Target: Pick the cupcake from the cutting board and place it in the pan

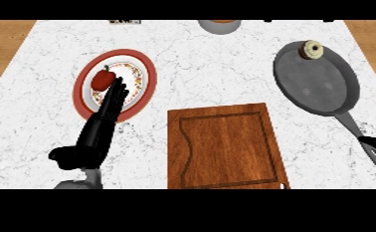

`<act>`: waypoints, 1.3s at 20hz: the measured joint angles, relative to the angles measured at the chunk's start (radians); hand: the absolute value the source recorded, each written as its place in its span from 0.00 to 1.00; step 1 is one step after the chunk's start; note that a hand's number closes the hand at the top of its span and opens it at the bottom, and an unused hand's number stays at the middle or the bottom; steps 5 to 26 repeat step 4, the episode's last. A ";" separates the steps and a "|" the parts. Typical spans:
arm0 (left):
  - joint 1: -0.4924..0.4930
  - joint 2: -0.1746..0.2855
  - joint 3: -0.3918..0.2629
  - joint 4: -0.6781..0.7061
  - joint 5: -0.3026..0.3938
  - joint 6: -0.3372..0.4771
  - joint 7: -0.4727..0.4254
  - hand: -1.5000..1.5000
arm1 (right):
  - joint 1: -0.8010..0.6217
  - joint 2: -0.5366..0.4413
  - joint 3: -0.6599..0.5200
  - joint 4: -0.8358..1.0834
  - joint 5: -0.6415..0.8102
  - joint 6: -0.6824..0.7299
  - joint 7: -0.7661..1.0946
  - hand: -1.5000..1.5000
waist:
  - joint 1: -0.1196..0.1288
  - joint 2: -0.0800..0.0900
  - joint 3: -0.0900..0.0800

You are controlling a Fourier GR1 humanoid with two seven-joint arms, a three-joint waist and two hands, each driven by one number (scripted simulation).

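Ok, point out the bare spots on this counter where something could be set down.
Bare counter lies between the plate and the pan, beyond the cutting board; the board itself is bare too. Crowded: the left hand lies over the plate's edge, and the cupcake sits at the pan's far rim.

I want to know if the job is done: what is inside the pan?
A cupcake sits in the pan, near its far rim. Nothing else shows in it. Only the patch of floor under the cupcake is hidden.
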 measured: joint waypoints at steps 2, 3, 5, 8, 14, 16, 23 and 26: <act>0.005 -0.001 -0.002 -0.010 -0.004 -0.003 0.009 0.50 | 0.008 -0.004 0.008 -0.005 0.003 -0.011 -0.008 0.00 | 0.001 0.000 0.000; 0.008 -0.007 -0.005 0.013 -0.009 -0.003 -0.016 0.50 | 0.007 -0.010 0.009 0.001 0.009 -0.020 -0.019 0.00 | 0.001 0.000 0.000; 0.003 -0.003 0.005 0.026 -0.001 -0.012 -0.025 0.50 | 0.009 -0.002 0.016 -0.021 0.014 -0.038 -0.008 0.00 | 0.000 0.000 0.000; 0.003 -0.003 0.005 0.026 -0.001 -0.012 -0.025 0.50 | 0.009 -0.002 0.016 -0.021 0.014 -0.038 -0.008 0.00 | 0.000 0.000 0.000; 0.003 -0.003 0.005 0.026 -0.001 -0.012 -0.025 0.50 | 0.009 -0.002 0.016 -0.021 0.014 -0.038 -0.008 0.00 | 0.000 0.000 0.000; 0.003 -0.003 0.005 0.026 -0.001 -0.012 -0.025 0.50 | 0.009 -0.002 0.016 -0.021 0.014 -0.038 -0.008 0.00 | 0.000 0.000 0.000; 0.003 -0.003 0.005 0.026 -0.001 -0.012 -0.025 0.50 | 0.009 -0.002 0.016 -0.021 0.014 -0.038 -0.008 0.00 | 0.000 0.000 0.000; 0.003 -0.003 0.005 0.026 -0.001 -0.012 -0.025 0.50 | 0.009 -0.002 0.016 -0.021 0.014 -0.038 -0.008 0.00 | 0.000 0.000 0.000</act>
